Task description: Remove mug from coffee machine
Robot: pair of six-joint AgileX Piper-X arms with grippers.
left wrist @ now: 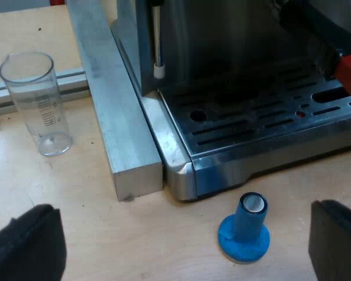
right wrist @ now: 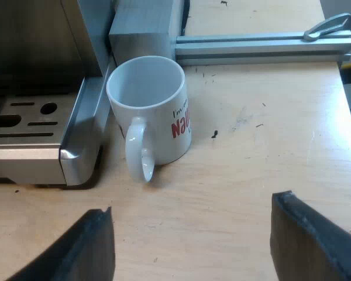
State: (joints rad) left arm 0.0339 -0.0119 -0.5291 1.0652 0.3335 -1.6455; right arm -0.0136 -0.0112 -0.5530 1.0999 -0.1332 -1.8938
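Right wrist view is showing the mug (right wrist: pixel 152 117) standing upright on the desk (right wrist: pixel 251 152). It is sitting just beside the drip tray (right wrist: pixel 29 143) of the espresso machine (right wrist: pixel 23 47), not on it. Its handle is pointing toward the right gripper (right wrist: pixel 192 205), whose jaws are gaping wide. The mug is lying straight ahead of them, long axis vertical, so the right arm is looking nearer. Open desk is lying on the mug's side away from the machine. The left gripper (left wrist: pixel 184 208) is hovering by the blue tamper (left wrist: pixel 244 228), jaws spread.

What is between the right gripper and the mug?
Just bare table lies between the right gripper and the mug, in the right wrist view. The mug stands beside the machine.
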